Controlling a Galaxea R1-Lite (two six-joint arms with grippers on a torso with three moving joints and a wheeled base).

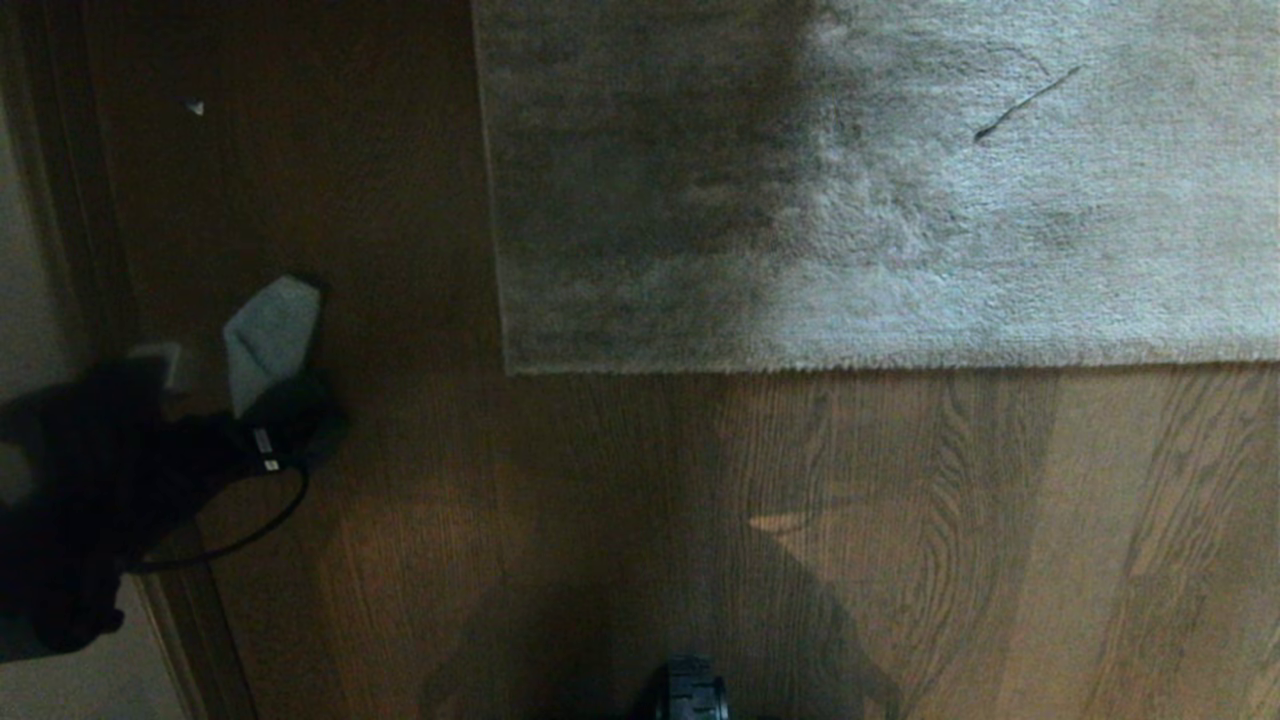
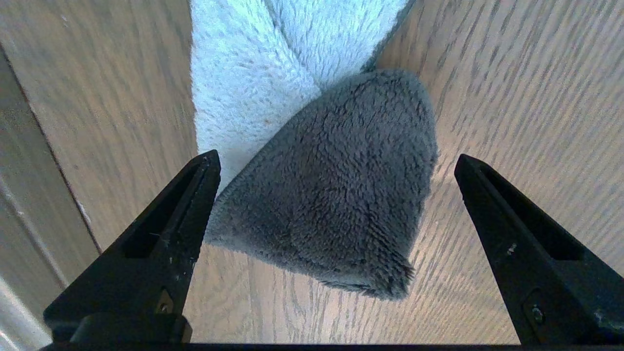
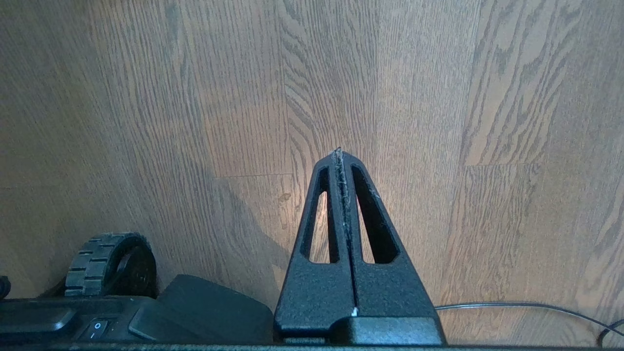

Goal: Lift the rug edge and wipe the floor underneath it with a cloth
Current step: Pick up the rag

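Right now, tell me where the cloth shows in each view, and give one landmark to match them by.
Head view: the cloth lies on the floor at the left, just ahead of the left gripper.
Left wrist view: the cloth fills the middle, between the open fingers.
Right wrist view: not in it.
Shared landmark: the wood-grain floor.

The left hand (image 2: 336, 161) reaches low at the robot's left, fingers spread wide apart and holding nothing, while the right hand (image 3: 341, 152) hangs parked beside the robot's base, fingers pressed together.
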